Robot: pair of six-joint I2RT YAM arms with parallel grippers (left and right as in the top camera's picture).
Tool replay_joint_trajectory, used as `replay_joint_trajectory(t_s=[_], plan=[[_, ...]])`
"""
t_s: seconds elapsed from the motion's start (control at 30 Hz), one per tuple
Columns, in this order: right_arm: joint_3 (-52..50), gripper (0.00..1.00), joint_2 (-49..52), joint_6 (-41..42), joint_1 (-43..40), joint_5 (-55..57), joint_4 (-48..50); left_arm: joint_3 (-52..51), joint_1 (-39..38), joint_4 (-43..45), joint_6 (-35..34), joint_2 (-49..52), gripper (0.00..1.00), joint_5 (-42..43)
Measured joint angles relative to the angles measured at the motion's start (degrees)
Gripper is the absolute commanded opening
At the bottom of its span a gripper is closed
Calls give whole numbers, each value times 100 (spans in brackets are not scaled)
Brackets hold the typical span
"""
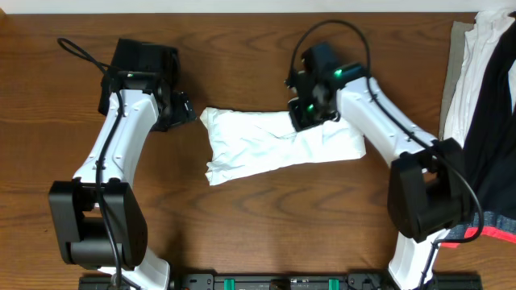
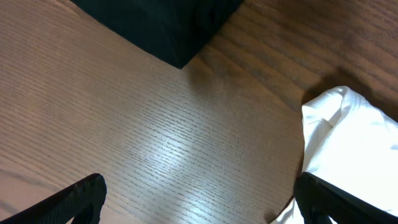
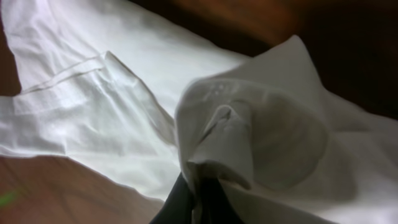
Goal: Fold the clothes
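A white T-shirt (image 1: 274,147) lies bunched into a rough band across the middle of the brown table (image 1: 258,217). My right gripper (image 1: 309,113) is at its upper edge, shut on a pinched fold of the white T-shirt (image 3: 249,124), and the cloth drapes over the fingers (image 3: 186,202). My left gripper (image 1: 181,109) hangs just left of the shirt's left end, open with only bare wood between its fingers. In the left wrist view the shirt's corner (image 2: 348,143) lies by the right finger (image 2: 336,202), apart from the left finger (image 2: 74,199).
A pile of white and black garments (image 1: 484,113) lies on a grey cloth at the table's right edge. A folded black cloth lies ahead of the left gripper.
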Motion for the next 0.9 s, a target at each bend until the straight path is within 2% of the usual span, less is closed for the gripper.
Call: replay_joint_trajectory(t_s=[0.17, 0.2, 0.23, 0.27, 0.3, 0.37, 0.43, 0.7, 0.9], plan=[[-470, 2, 0, 199, 302, 22, 756, -2, 0, 0, 2, 0, 98, 0], [-509, 2, 0, 251, 345, 20, 881, -2, 0, 0, 2, 0, 98, 0], [-527, 7, 0, 313, 385, 17, 1001, 0, 0, -2, 0, 0, 98, 0], [-529, 20, 0, 382, 409, 17, 1097, 0, 0, 0, 2, 2, 98, 0], [-529, 38, 0, 466, 431, 11, 1198, -2, 0, -2, 2, 0, 98, 0], [-529, 66, 0, 564, 435, -4, 1285, 0, 0, -2, 2, 0, 98, 0], [-529, 79, 0, 627, 435, -4, 1290, -2, 0, -2, 0, 2, 98, 0], [-389, 80, -9, 546, 289, -579, 828, 0, 0, -4, 2, 0, 98, 0], [-278, 81, -417, 393, -302, -817, 363, 0, 0, -4, 2, 0, 98, 0]])
